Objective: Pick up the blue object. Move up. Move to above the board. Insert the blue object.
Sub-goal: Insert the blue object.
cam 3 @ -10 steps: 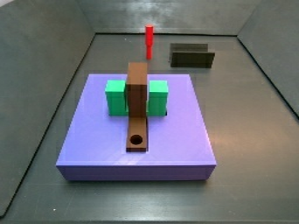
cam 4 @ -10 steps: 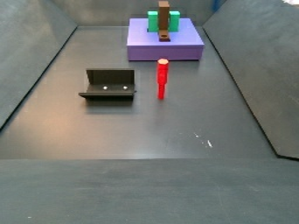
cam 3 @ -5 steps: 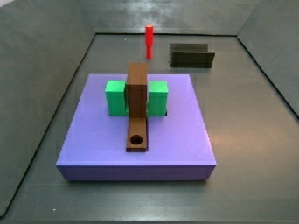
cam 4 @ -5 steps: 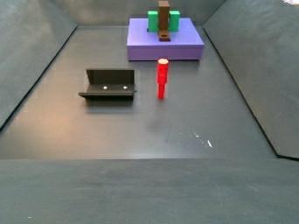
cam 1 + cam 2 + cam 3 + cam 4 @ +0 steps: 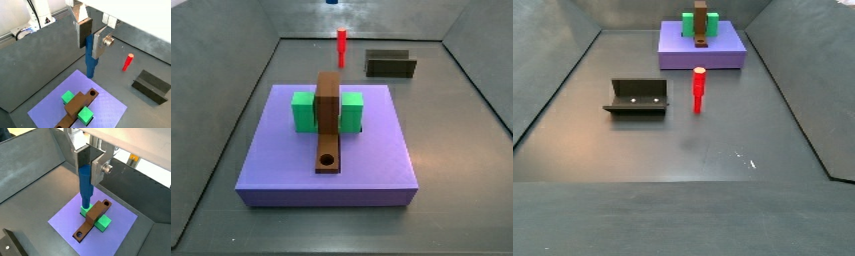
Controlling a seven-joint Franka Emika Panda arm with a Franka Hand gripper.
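Wrist views: gripper (image 5: 95,36) fingers (image 5: 97,168) clamp blue object (image 5: 85,183) | axis vertical (tip down) | high above board (image 5: 91,221)

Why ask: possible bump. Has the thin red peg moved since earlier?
No: the red peg is unchanged beside the dark fixture. The end effector, gripping the blue peg, hangs high overhead.

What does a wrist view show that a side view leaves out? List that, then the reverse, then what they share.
Only the wrist view: the gripper, shut on the blue object, hanging upright above the purple slab.
Only the side view: no extra thing, just more bare floor.
Both: the slab, the board between its green blocks, the red peg and the fixture.
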